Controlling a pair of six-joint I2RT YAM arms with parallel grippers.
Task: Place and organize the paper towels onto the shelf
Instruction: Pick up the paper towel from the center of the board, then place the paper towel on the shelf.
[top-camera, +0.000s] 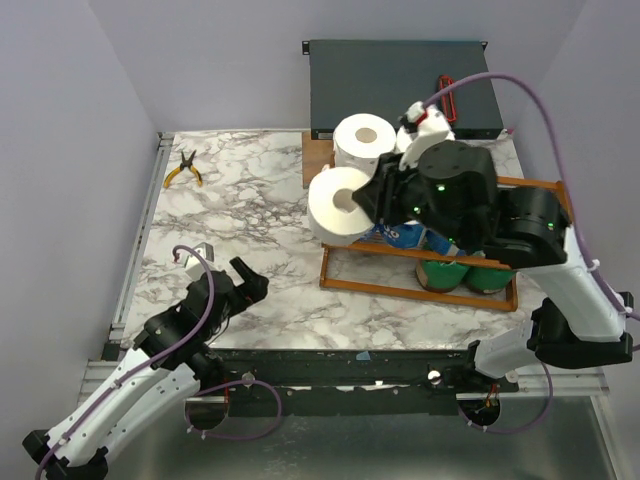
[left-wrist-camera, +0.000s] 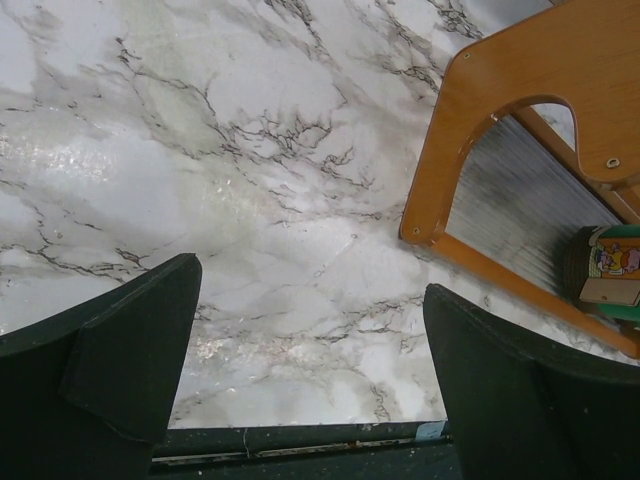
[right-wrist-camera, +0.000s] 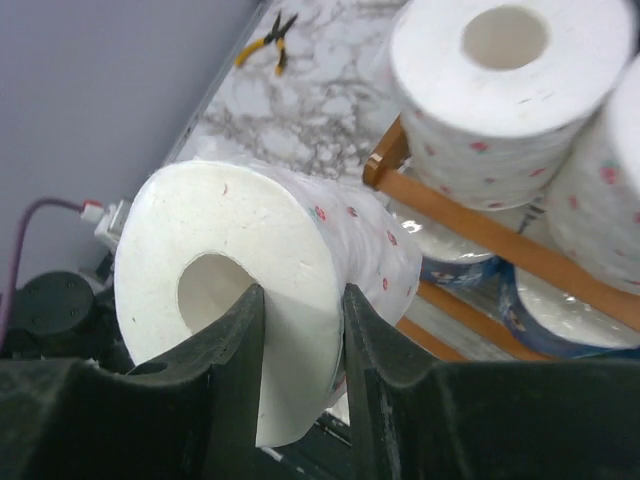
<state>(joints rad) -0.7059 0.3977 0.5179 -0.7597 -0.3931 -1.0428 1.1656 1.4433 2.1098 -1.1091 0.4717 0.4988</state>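
With right gripper (right-wrist-camera: 300, 305) pinched on the white roll (right-wrist-camera: 225, 215), seat it squarely on the shelf (right-wrist-camera: 480, 228) beyond the jaws; left gripper (left-wrist-camera: 312, 340) gapes empty.

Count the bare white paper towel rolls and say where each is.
3 white rolls: one shut in the right gripper at the shelf's left end; one standing on its top tier; a third beside that one, mostly hidden. The arm may hide more.
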